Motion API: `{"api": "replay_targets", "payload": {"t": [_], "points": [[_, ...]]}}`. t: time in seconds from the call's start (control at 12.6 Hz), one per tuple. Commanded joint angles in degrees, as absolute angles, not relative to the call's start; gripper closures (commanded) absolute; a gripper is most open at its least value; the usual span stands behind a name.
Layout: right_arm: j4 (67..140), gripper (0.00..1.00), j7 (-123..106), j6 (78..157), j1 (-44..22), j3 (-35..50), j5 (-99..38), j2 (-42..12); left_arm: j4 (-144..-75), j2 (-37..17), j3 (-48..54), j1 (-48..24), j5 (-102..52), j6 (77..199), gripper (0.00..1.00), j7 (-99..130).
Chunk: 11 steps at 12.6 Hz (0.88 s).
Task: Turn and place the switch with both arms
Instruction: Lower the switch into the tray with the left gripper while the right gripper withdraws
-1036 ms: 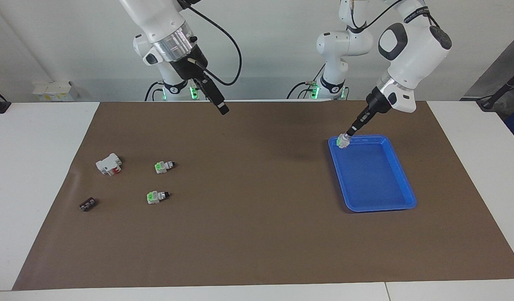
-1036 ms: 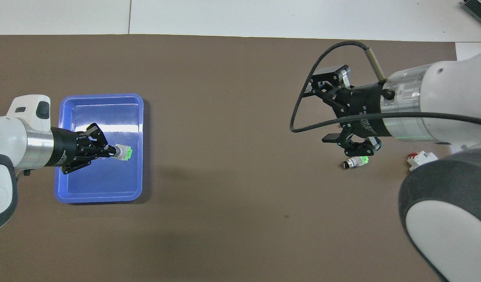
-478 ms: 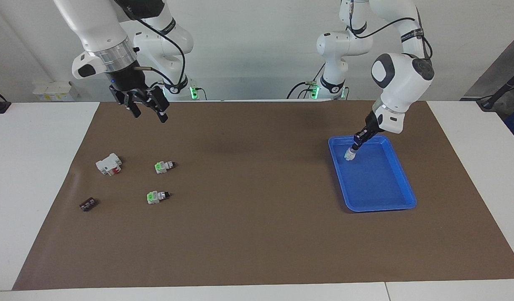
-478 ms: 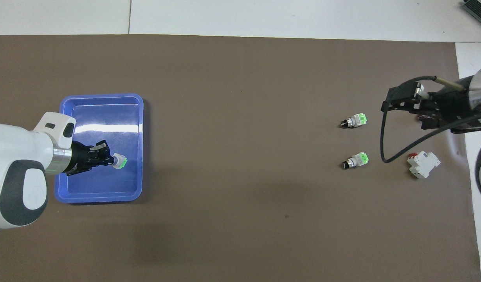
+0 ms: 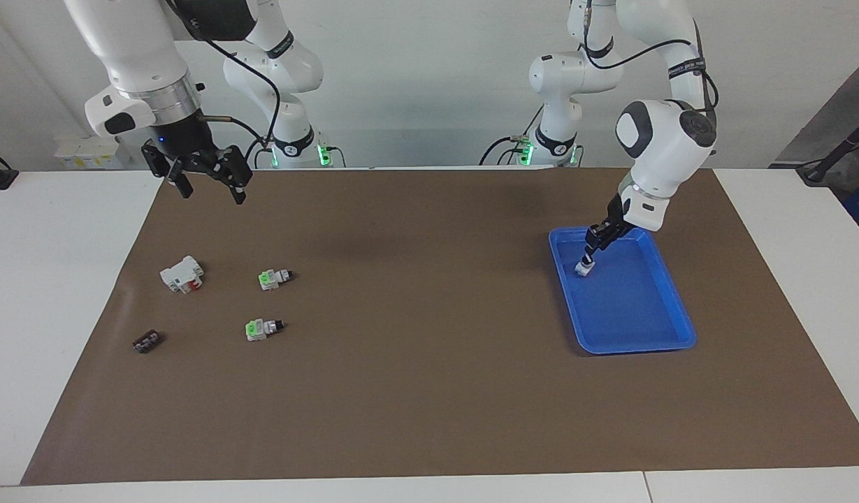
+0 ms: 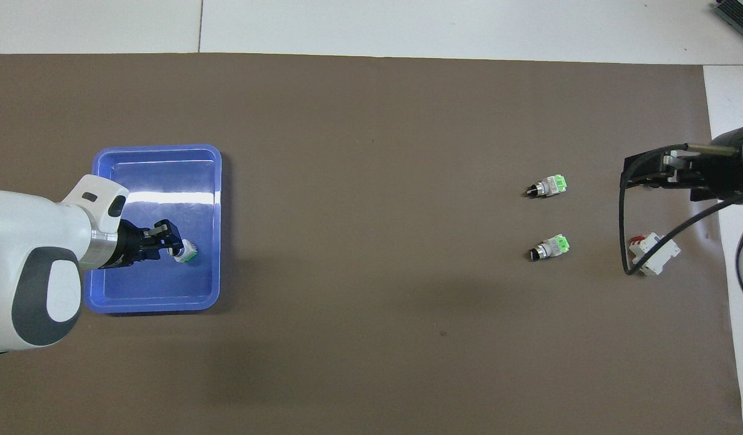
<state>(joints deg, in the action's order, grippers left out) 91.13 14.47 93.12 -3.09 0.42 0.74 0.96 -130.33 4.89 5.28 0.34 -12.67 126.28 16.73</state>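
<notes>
Brown mat on a white table, and I'm down inside the blue tray (image 5: 670, 328) with the left gripper (image 5: 588, 255), jaws parting around the switch (image 5: 583, 268) on the tray floor. If I lift too soon it could snag and tip. The right gripper (image 5: 207, 186) waits wide open, empty, above the mat's edge.

A wide bare stretch of desk (image 5: 429, 349) is left between the blue tray (image 5: 670, 307) and two loose switches (image 5: 274, 278).
</notes>
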Motion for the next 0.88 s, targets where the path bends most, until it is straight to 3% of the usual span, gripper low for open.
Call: {"api": "replay_targets", "payload": {"t": [0.0, 0.24, 0.48, 0.8], "points": [[86.05, 0.0, 13.01, 89.21, -4.84, -2.99, 1.85, -1.58, -124.12, 4.31, 5.27, 0.53, -11.51, 121.22, 0.0, 11.28], [88.06, 0.0, 8.98, 88.94, -3.08, -2.9, 1.58, -0.7, -119.82, 5.36, 5.19, 0.88, -11.51, 118.4, 0.0, -0.5], [92.36, 0.0, 12.9, 88.33, -2.11, -2.9, 1.05, 2.01, -108.49, 4.57, 5.19, 0.88, -11.08, 111.65, 0.01, -5.97], [92.29, 0.0, 13.09, 88.86, -2.37, -2.99, 0.44, 2.11, -93.9, 2.82, 5.54, 0.0, -6.42, 99.7, 0.0, -6.06]]}}
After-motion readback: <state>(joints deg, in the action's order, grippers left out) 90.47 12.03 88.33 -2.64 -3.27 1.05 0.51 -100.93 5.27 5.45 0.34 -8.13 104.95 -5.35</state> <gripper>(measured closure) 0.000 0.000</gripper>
